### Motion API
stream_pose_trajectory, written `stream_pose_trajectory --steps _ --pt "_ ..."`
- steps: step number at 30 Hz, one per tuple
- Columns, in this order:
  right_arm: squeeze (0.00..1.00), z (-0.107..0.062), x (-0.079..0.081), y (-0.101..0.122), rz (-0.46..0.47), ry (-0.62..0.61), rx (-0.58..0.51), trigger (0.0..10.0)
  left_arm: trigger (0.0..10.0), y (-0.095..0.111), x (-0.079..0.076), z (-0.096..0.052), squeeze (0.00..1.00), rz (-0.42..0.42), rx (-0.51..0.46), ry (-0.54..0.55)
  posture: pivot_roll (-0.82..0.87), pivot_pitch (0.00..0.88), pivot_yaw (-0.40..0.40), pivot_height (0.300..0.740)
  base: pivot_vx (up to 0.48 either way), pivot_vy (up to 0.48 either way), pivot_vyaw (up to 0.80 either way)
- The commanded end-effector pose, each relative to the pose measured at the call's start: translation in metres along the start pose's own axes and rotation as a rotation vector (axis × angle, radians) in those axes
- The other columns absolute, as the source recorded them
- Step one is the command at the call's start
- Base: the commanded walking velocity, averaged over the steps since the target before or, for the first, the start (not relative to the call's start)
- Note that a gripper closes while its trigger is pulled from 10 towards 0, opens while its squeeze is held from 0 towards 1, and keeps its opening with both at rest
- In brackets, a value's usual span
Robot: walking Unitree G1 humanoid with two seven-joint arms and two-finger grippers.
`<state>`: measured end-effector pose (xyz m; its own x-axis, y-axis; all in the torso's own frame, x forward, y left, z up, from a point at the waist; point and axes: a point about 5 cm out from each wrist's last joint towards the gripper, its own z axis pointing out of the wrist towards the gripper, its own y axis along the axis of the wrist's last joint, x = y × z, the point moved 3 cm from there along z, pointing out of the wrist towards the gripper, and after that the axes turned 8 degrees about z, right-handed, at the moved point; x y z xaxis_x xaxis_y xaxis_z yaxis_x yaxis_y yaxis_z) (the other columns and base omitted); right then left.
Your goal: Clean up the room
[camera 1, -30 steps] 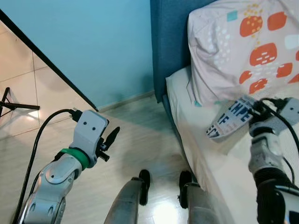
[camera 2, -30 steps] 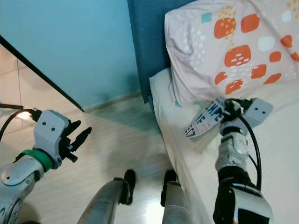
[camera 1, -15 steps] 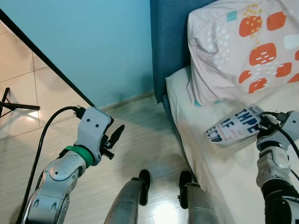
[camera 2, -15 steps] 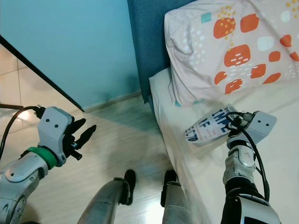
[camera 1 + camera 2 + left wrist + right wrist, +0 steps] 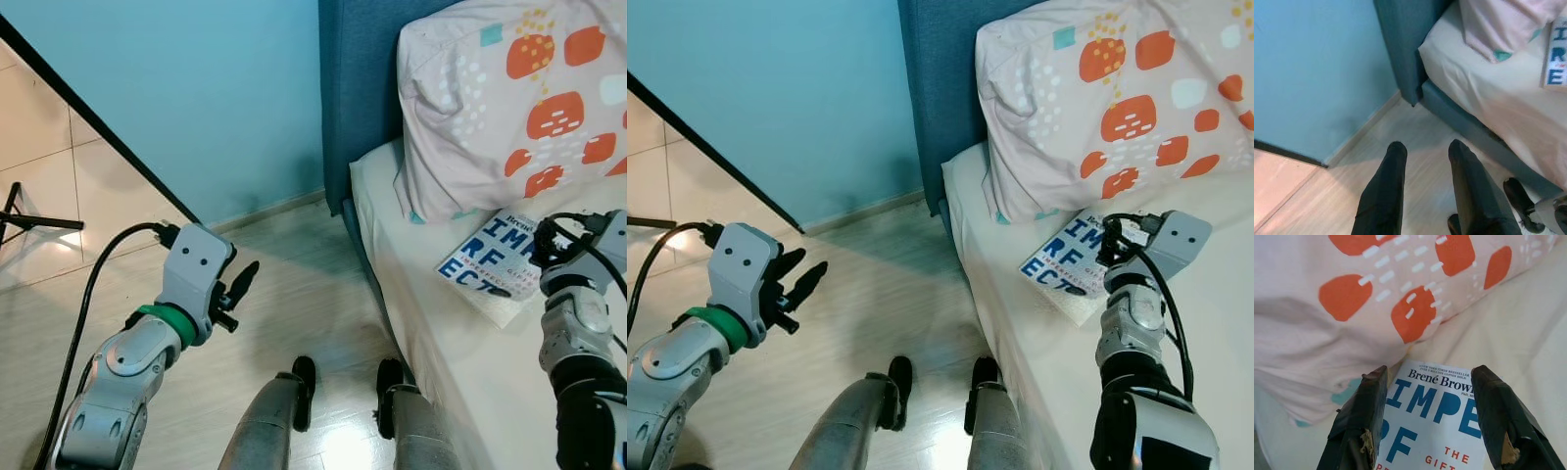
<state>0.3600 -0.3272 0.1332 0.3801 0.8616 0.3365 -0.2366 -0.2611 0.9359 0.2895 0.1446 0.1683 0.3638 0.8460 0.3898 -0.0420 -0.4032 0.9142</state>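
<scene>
**White book lies flat on the bed below the pillow**

Pale wood floor (image 5: 294, 284) runs beside the bed (image 5: 1019, 323), and the robot's own legs stand on it next to the bed's blue base. Out over that floor, well clear of the bed's side, the left gripper (image 5: 238, 286) hangs idle with its two black fingers parted and nothing between them.

On the cream sheet, near the bed's edge, the book (image 5: 495, 264) lies flat with its cover up (large blue letters, a line of red print, an author's name along the far end). Its far end sits just in front of the pillow (image 5: 1087, 98), which is pale with orange patches and leans against the blue headboard (image 5: 358, 88). The right gripper (image 5: 1432, 426) hovers over the book, its fingers (image 5: 1359, 423) spread wide on either side of the cover and gripping nothing. Beyond the bed's head stands a turquoise wall (image 5: 196, 88).
</scene>
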Motion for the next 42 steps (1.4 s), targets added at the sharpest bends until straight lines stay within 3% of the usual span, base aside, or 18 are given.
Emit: stream_pose_trajectory --steps 1,7,9,15,17,18,20,21,22,23,26,28,32,42 --pt "0.0 -0.01 -0.011 -0.013 0.006 -0.028 0.028 10.0 10.0 -0.011 -0.004 0.001 0.0 -0.001 0.03 -0.006 0.18 0.314 0.15 0.73 0.0 0.0 0.0" --pt "0.0 -0.013 -0.006 -0.016 0.005 0.002 0.015 10.0 10.0 -0.01 -0.006 0.007 0.0 -0.002 0.02 -0.003 0.17 0.296 0.142 0.73 0.0 0.0 0.0" --pt "0.0 -0.023 0.011 -0.031 -0.062 0.114 0.041 10.0 10.0 -0.01 -0.011 0.017 0.0 -0.017 0.008 -0.006 0.12 0.243 0.119 0.73 0.0 0.0 0.0" --pt "0.0 -0.042 0.027 -0.043 -0.094 0.214 0.019 10.0 10.0 -0.014 -0.016 0.022 0.0 -0.065 0.016 0.001 0.1 0.206 0.11 0.73 0.0 0.0 0.0" --pt "0.0 -0.058 0.052 -0.035 -0.054 0.301 -0.066 10.0 10.0 -0.027 -0.021 0.022 0.0 -0.077 0.045 0.013 0.06 0.161 0.106 0.73 0.0 0.0 0.0" --pt "0.0 -0.058 0.052 -0.035 -0.054 0.301 -0.066 10.0 10.0 -0.027 -0.021 0.022 0.0 -0.077 0.045 0.013 0.06 0.161 0.106 0.73 0.0 0.0 0.0" --pt "0.0 -0.072 0.087 -0.022 0.022 0.386 -0.129 10.0 10.0 -0.043 -0.024 0.025 0.0 -0.086 0.08 0.043 0.02 0.098 0.095 0.73 0.0 0.0 0.0" --pt "0.0 -0.072 0.087 -0.022 0.022 0.386 -0.129 10.0 10.0 -0.043 -0.024 0.025 0.0 -0.086 0.08 0.043 0.02 0.098 0.095 0.73 0.0 0.0 0.0" --pt "0.0 -0.076 0.103 -0.019 0.037 0.429 -0.149 10.0 10.0 -0.05 -0.025 0.03 0.0 -0.092 0.1 0.067 0.02 0.078 0.082 0.73 0.0 0.0 0.0" --pt "0.0 -0.076 0.103 -0.019 0.037 0.429 -0.149 10.0 10.0 -0.05 -0.025 0.03 0.0 -0.092 0.1 0.067 0.02 0.078 0.082 0.73 0.0 0.0 0.0" --pt "0.0 -0.082 0.13 -0.026 0.051 0.505 -0.139 10.0 10.0 -0.061 -0.025 0.042 0.0 -0.125 0.129 0.124 0.01 0.052 0.068 0.73 0.0 0.0 0.0" --pt "0.0 -0.082 0.13 -0.026 0.051 0.505 -0.139 10.0 10.0 -0.061 -0.025 0.042 0.0 -0.125 0.129 0.124 0.01 0.052 0.068 0.73 0.0 0.0 0.0" --pt "0.0 -0.089 0.149 -0.033 0.011 0.579 -0.11 10.0 10.0 -0.068 -0.016 0.052 0.0 -0.126 0.156 0.222 0.0 0.024 0.043 0.73 0.0 0.0 0.0" --pt "0.0 -0.097 0.153 -0.04 0.005 0.593 -0.047 10.0 10.0 -0.07 -0.021 0.059 0.0 -0.143 0.145 0.254 0.0 0.016 0.029 0.73 -0.095 0.0 0.0"
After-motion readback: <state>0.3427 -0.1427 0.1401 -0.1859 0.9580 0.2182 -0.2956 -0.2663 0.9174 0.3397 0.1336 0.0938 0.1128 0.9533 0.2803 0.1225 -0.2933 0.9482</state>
